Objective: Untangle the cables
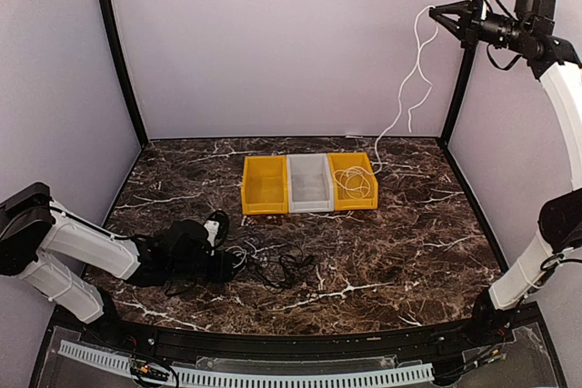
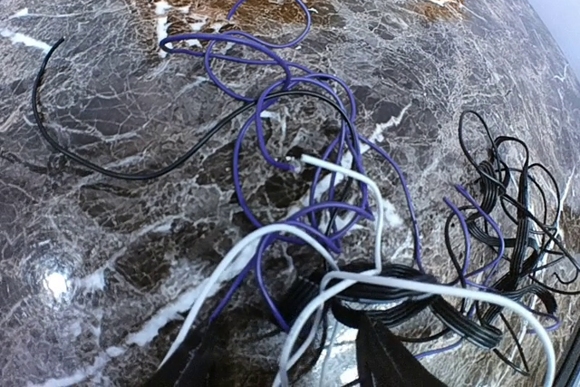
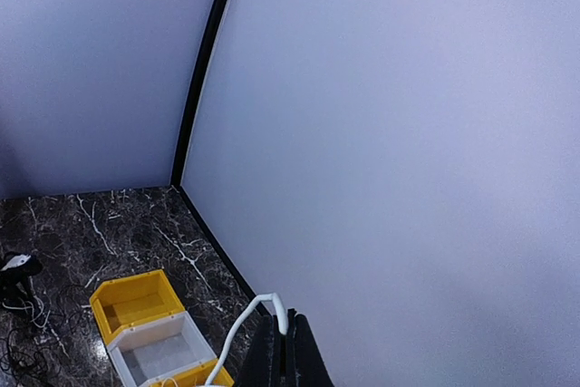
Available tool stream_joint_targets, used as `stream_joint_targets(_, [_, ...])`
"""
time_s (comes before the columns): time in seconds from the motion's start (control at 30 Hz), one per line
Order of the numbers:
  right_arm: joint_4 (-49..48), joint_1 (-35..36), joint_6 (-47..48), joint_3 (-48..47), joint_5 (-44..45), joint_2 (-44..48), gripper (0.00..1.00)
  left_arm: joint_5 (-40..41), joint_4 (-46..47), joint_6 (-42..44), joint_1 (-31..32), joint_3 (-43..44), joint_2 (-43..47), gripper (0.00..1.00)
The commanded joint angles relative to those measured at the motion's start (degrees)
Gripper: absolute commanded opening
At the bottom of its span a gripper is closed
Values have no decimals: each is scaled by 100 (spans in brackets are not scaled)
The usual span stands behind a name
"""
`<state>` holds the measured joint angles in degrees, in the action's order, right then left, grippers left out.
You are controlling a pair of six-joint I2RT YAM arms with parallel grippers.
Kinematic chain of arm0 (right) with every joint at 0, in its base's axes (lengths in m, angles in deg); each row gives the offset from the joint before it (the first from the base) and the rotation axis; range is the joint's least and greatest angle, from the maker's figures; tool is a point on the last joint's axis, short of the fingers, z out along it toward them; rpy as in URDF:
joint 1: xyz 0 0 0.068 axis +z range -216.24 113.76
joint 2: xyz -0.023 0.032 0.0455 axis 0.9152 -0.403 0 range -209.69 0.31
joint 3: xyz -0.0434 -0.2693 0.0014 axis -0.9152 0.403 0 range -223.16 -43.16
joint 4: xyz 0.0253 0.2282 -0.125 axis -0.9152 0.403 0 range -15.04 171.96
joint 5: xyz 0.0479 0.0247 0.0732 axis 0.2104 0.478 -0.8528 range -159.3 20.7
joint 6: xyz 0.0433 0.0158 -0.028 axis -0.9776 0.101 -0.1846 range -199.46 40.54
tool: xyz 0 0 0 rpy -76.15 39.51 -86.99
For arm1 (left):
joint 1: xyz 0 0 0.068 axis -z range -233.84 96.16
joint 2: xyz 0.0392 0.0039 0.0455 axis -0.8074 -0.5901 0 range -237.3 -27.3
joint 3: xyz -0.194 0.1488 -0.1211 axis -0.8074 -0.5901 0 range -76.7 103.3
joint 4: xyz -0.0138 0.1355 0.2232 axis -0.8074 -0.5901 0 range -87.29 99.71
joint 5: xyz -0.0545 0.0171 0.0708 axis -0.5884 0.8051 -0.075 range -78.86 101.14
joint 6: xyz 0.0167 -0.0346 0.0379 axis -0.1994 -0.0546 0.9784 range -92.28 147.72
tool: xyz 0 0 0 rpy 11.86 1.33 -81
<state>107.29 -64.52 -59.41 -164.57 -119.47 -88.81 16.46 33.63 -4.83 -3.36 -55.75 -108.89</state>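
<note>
My right gripper (image 1: 435,11) is raised high at the back right, shut on a white cable (image 1: 411,79). That cable hangs down into the right yellow bin (image 1: 356,205), where it coils. In the right wrist view the gripper (image 3: 283,320) pinches the cable's (image 3: 241,326) bend. Low on the table, my left gripper (image 1: 227,263) sits at a tangle of dark cables (image 1: 273,267). In the left wrist view its jaws (image 2: 290,364) stand apart over a black bundle (image 2: 507,215), a purple-looking cord (image 2: 272,88) and white strands (image 2: 411,285).
Three bins stand in a row at the back middle: a yellow one (image 1: 264,211), a white one (image 1: 309,209) and the right yellow one. A thin black cord (image 2: 91,162) trails left of the tangle. Lilac walls close in the dark marble table (image 1: 409,252).
</note>
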Motion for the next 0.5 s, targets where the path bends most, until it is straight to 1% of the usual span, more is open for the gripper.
stream_joint_targets(0.0, [-659, 14, -266, 28, 12, -18, 0, 327, -542, -160, 83, 88, 149, 62])
stream_joint_targets(0.07, [-761, 39, -352, 29, -24, -75, 0, 357, -557, -219, 95, 76, 172, 65])
stream_joint_targets(0.17, [-865, 144, -401, -8, 12, -203, 0, 407, -540, -358, 133, 41, 218, 67])
stream_joint_targets(0.23, [-848, 297, -331, -31, 200, -272, 0, 445, -534, -446, 154, 23, 254, 67])
stream_joint_targets(0.3, [-798, 502, -176, -26, 471, -333, 0, 492, -597, -523, 163, 36, 272, 74])
stream_joint_targets(0.37, [-833, 636, -142, 60, 613, -416, 0, 522, -698, -615, 159, 74, 270, 78])
stream_joint_targets(0.47, [-1024, 753, -142, 371, 754, -506, 0, 536, -848, -637, 176, 160, 247, 79])
